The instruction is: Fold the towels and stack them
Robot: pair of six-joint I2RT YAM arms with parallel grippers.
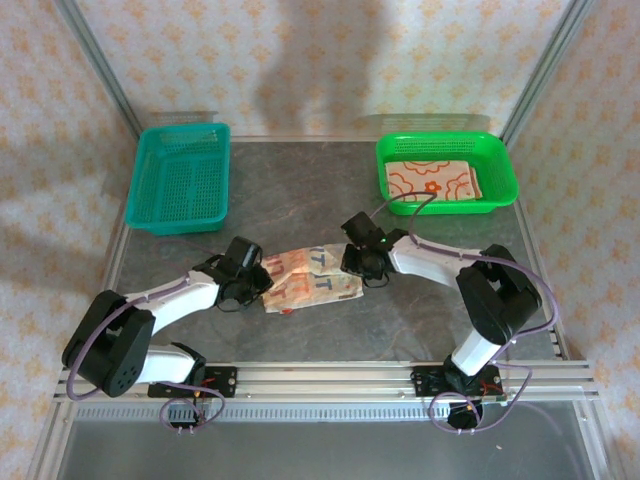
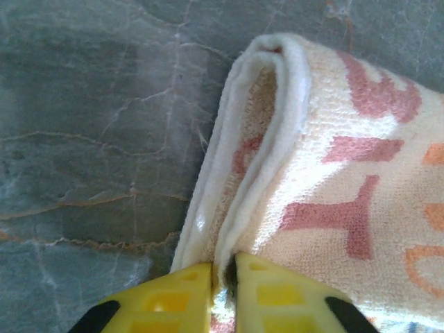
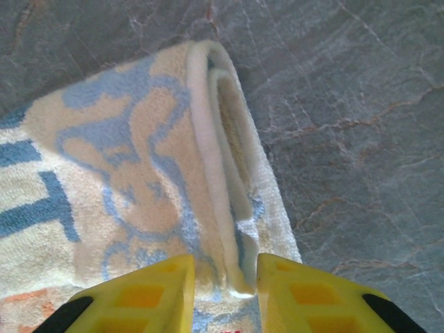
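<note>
Item: towel [image 1: 312, 278], cream with orange and blue letters, lying doubled at frame centre on the worktop [image 1: 290, 190]. My left jaws were pressed together on its left folded edge; my right jaws were part open around the thicker doubled edge on the right.

Handling, as I judged: lift both ends level, hold the cloth taut, square the edges before laying the next fold.

Nearby: second towel [image 1: 430, 180], folded, inside green basket [image 1: 450, 206], upper right; teal basket [image 1: 178, 226], upper left. Both stood well apart from the fold. My own arms crowded it most.
</note>
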